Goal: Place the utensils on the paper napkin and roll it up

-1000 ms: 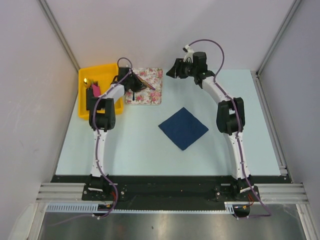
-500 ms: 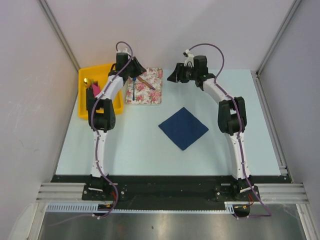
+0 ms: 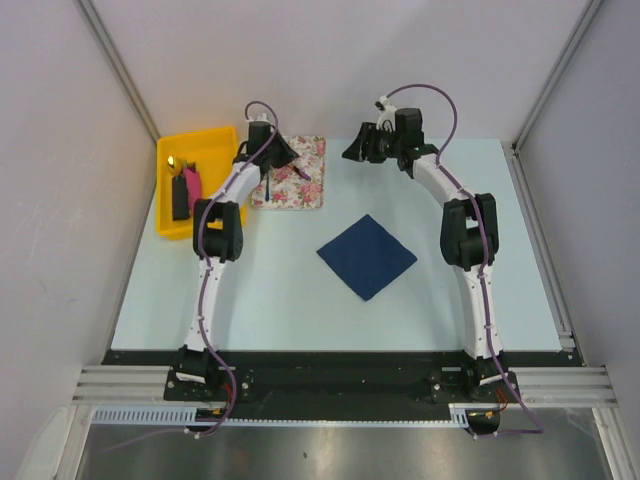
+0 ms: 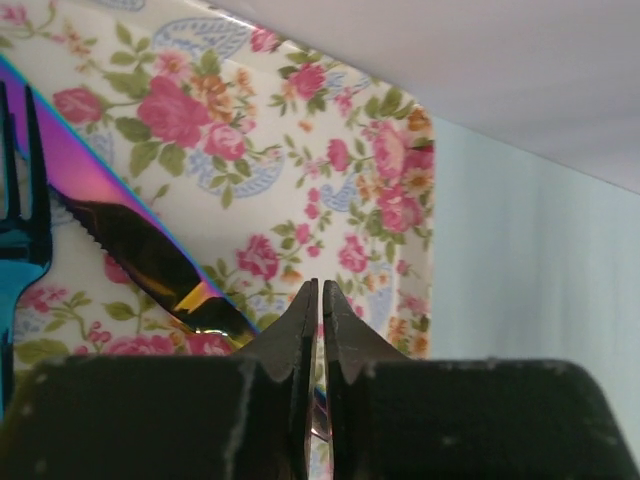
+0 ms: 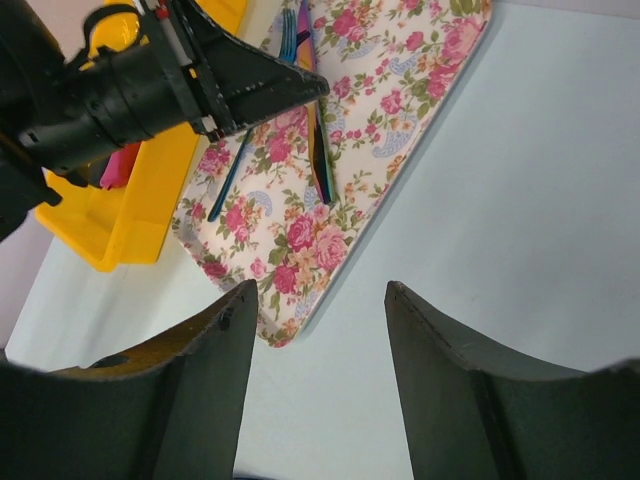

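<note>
Left gripper shut and empty above one knife (image 4: 150, 255) on floral mat (image 4: 340, 150); right gripper (image 5: 315, 300) agape. Next: grasp it and carry to paper napkin (image 3: 367, 256).

The left hand (image 4: 320, 295) has edged slightly toward 12 o'clock over the floral mat (image 3: 312, 190). Its elbow has moved toward 3 o'clock, so more of the yellow bin (image 3: 168, 228) now shows. Its jaws are now pinched together, empty, above the knife (image 4: 150, 255). The right hand (image 5: 320, 288) has drifted slightly toward 4 o'clock.
</note>
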Controlling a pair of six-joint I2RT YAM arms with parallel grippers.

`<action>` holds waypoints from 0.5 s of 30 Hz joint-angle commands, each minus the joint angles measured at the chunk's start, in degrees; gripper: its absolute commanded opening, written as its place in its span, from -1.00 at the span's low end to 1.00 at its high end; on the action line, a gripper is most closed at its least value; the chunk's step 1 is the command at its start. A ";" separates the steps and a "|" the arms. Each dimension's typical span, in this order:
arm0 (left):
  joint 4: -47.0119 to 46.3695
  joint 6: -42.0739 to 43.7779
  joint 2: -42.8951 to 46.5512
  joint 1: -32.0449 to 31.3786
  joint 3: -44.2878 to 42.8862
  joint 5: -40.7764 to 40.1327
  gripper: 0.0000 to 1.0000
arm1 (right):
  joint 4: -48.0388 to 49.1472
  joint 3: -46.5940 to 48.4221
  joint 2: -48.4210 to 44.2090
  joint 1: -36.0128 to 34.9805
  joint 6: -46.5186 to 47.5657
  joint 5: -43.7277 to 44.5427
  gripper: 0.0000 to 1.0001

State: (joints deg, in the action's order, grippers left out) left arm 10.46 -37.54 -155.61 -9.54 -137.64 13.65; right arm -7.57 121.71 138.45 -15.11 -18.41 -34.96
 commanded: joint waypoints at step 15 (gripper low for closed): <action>21.24 2.21 4.25 0.49 1.30 -5.66 -1.00 | -4.73 8.02 -1.78 1.40 0.22 3.23 0.14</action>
State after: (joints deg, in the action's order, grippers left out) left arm 18.85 -37.39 -157.73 -9.45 -141.05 9.08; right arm -11.79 125.86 137.32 -14.22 -18.41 -31.92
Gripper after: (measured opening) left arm 0.005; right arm 0.576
